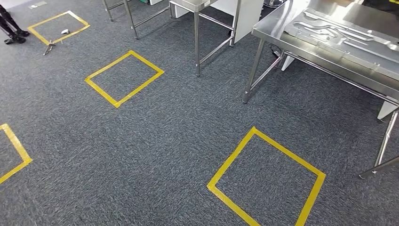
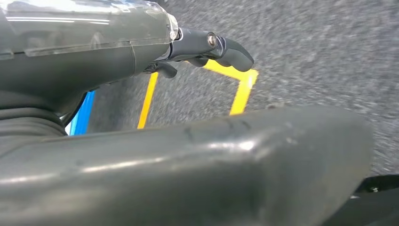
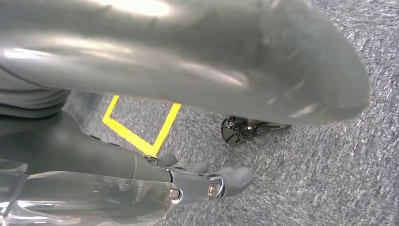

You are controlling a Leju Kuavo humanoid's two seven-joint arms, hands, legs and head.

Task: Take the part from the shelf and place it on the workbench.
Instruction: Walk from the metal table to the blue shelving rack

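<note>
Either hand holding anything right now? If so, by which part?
Nothing held: the left hand and right hand both hang over carpet with nothing in them.

Left hand (image 2: 207, 47): dark grey glossy thumb, darker fingers, silver screw at knuckle, clear plastic cover. Right hand (image 3: 202, 181): same grey shell, two silver screws, clear cover.

Grey carpet (image 1: 155, 141), yellow tape squares (image 1: 124, 78)

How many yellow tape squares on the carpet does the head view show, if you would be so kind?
4: one far left by a tripod foot, one mid-left, one near the workbench, and one cut off at the left edge. More may lie beyond the frame.
</note>
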